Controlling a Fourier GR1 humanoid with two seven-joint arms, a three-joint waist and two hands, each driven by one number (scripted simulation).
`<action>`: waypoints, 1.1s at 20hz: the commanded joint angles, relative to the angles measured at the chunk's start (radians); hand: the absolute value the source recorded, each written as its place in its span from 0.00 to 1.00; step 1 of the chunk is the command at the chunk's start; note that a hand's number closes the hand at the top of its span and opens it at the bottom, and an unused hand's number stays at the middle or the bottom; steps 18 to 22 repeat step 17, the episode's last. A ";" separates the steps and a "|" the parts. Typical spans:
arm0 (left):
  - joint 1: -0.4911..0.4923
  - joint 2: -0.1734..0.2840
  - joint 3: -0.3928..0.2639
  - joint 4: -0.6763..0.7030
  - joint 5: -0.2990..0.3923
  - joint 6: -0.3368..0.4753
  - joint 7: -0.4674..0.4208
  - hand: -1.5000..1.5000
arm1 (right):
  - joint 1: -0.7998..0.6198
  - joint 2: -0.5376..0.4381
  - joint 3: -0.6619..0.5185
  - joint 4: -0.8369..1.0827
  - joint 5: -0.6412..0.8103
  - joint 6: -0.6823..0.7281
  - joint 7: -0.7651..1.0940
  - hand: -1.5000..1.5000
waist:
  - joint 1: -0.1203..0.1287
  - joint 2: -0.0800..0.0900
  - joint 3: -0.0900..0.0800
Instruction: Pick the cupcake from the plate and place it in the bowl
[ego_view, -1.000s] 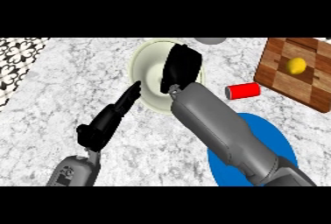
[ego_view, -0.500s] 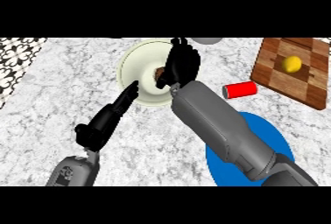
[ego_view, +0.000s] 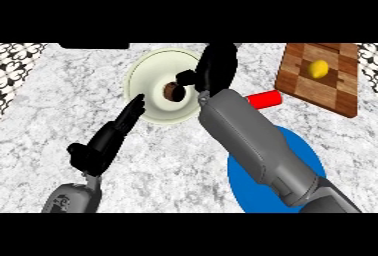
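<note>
Drawing back over pale bowl (ego_view: 159, 102), right hand (ego_view: 214, 70) curls beside brown cupcake (ego_view: 173, 91), thumb touching, grasp released. Left hand (ego_view: 111, 137) relaxed nearby. Blue plate (ego_view: 255, 192) under forearm. Risk: withdrawing hand knocks cupcake in bowl.

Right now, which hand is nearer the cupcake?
Right. The right hand is beside the cupcake in the bowl, thumb at it; the left hand lies lower left, fingertips at the bowl's edge.
</note>
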 joint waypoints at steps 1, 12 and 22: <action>0.045 -0.003 -0.005 -0.032 -0.018 0.019 -0.012 0.50 | 0.079 -0.031 -0.061 -0.068 0.027 -0.138 0.068 0.00 | -0.029 -0.007 0.001; 0.076 0.034 0.061 -0.024 0.015 -0.001 -0.030 0.50 | 0.623 -0.198 -0.051 -0.686 0.114 -0.144 0.025 0.00 | -0.075 -0.016 0.000; 0.090 0.008 0.015 -0.082 -0.011 0.008 -0.008 0.50 | 0.932 -0.303 0.001 -1.014 0.058 -0.132 -0.031 0.00 | -0.055 -0.009 0.000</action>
